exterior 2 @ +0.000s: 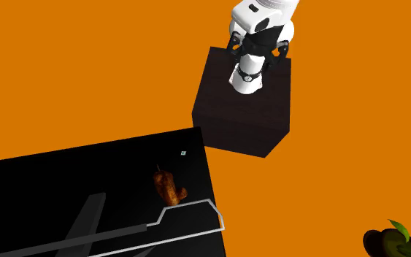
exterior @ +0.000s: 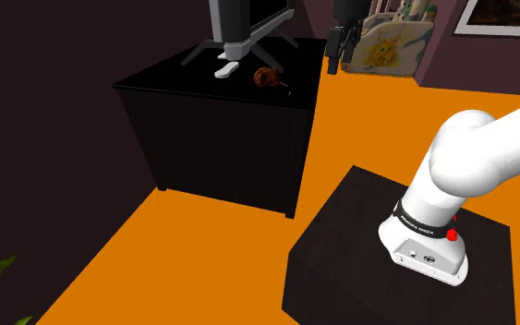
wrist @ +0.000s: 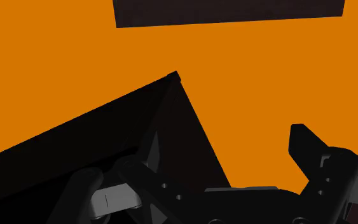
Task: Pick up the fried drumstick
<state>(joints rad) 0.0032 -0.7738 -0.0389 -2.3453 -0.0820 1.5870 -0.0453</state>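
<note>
Brown and glistening, the fried drumstick lies on top of a black cabinet, close to the edge that faces the robot's stand. In the second exterior view the drumstick sits just beside the grey legs that carry a television. Nothing touches it from above. The gripper hangs in the air to the shoulder view's right of the cabinet, past its edge and well apart from the drumstick, with its black fingers pointing down in front of a cream patterned bag. In the wrist view the gripper has its fingers spread wide with nothing clasped; between them show the cabinet's dark side and the orange floor. The white arm rises from the stand. A green plant stands on the floor at the second exterior view's lower right.
</note>
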